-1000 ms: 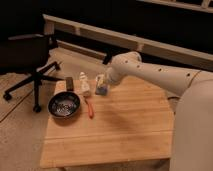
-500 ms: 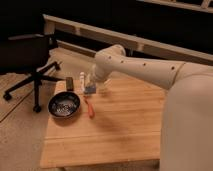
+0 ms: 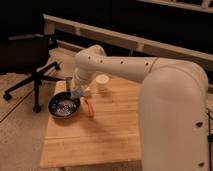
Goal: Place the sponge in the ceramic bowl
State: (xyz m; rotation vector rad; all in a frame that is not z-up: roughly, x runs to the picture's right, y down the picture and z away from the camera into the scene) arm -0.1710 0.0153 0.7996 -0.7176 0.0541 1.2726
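Note:
The ceramic bowl (image 3: 63, 105) is dark with a speckled glossy inside and sits at the wooden table's (image 3: 95, 137) left side. My gripper (image 3: 77, 93) hangs at the end of the white arm, just above the bowl's right rim. A small light-blue piece, the sponge (image 3: 75, 95), shows at the gripper's tip, held there. Most of the sponge is hidden by the gripper.
A thin orange-red tool (image 3: 89, 107) lies right of the bowl. A pale cup (image 3: 102, 82) stands behind the arm, and a small dark block (image 3: 68, 80) behind the bowl. An office chair (image 3: 30, 62) stands left of the table. My white body fills the right side.
The arm has swung left across the table's back, carrying the sponge from beside the cup to the bowl's right rim.

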